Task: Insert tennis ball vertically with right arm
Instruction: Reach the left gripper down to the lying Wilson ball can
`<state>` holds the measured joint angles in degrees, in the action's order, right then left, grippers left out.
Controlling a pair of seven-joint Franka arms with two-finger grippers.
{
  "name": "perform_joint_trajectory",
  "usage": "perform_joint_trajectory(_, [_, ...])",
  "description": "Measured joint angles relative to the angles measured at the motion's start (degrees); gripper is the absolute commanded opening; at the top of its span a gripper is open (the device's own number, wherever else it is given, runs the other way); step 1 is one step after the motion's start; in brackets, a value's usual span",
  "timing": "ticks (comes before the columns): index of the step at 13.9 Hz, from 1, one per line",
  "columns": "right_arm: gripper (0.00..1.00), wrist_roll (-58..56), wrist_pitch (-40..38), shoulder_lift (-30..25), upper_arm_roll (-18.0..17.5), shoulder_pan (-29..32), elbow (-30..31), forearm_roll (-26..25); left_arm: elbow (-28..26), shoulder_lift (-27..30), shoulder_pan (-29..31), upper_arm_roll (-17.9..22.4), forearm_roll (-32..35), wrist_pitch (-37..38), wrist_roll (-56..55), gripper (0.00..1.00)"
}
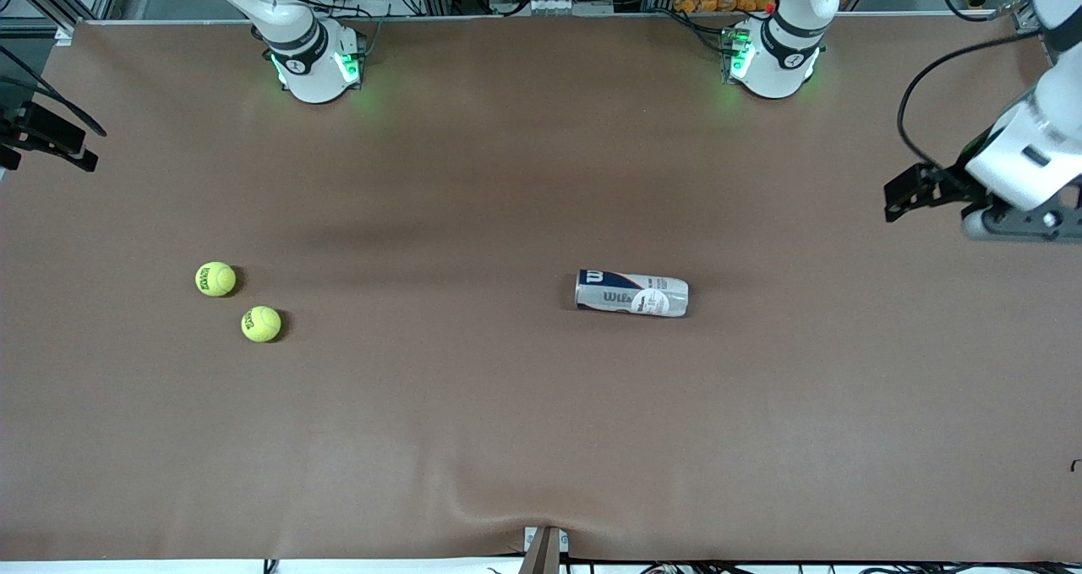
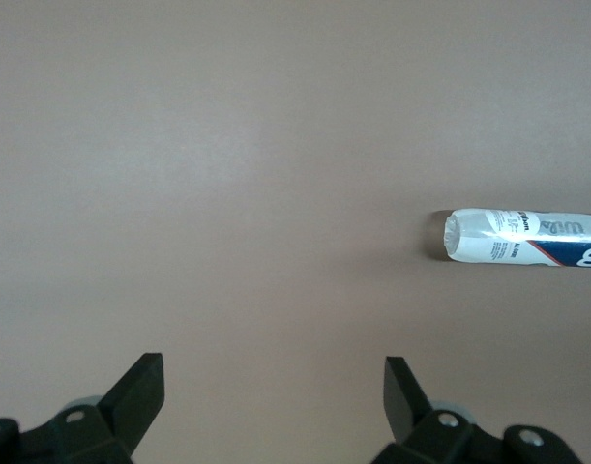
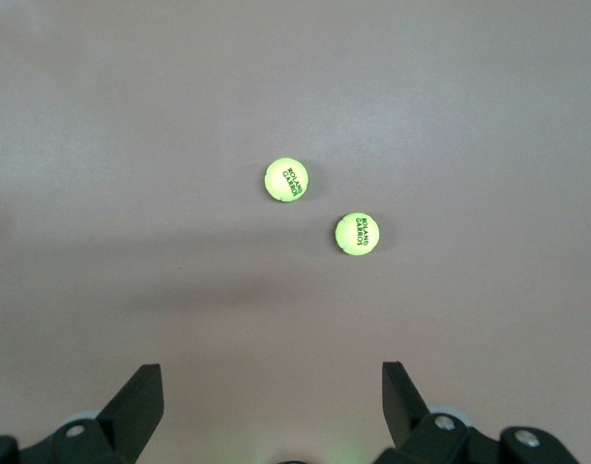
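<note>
balls [image 1: 238,302] toward right arm's end | can [image 1: 631,292] lying mid-table, well apart

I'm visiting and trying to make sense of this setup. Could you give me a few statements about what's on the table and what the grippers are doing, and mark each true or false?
1. Two tennis balls lie apart on the table. True.
2. The tennis ball can stands upright. False: it lies on its side.
3. The right gripper holds a ball. False: it is open and holds nothing, above the table with both balls in its view.
4. The left gripper is open. True.
5. The can lies toward the right arm's end. False: the balls do; the can lies more toward the left arm's end.
</note>
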<state>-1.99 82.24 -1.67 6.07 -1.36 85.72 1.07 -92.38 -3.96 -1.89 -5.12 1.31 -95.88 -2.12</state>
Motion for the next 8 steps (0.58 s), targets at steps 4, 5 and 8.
perform_joint_trajectory(4, [1.0,0.0,-0.01,0.01,0.02,0.01,0.02,0.0,2.1,-8.18,-7.45,-0.34,0.0,-3.59,0.03,1.0])
perform_joint_trajectory(5, [1.0,0.0,-0.01,0.01,0.02,0.01,0.01,0.0,3.35,-10.55,-9.89,-0.44,0.0,-3.76,-0.02,1.0])
perform_joint_trajectory(8, [1.0,0.0,-0.02,0.01,0.0,0.01,0.02,0.0,5.84,-16.93,-17.37,-0.57,0.68,-3.87,-0.07,1.0])
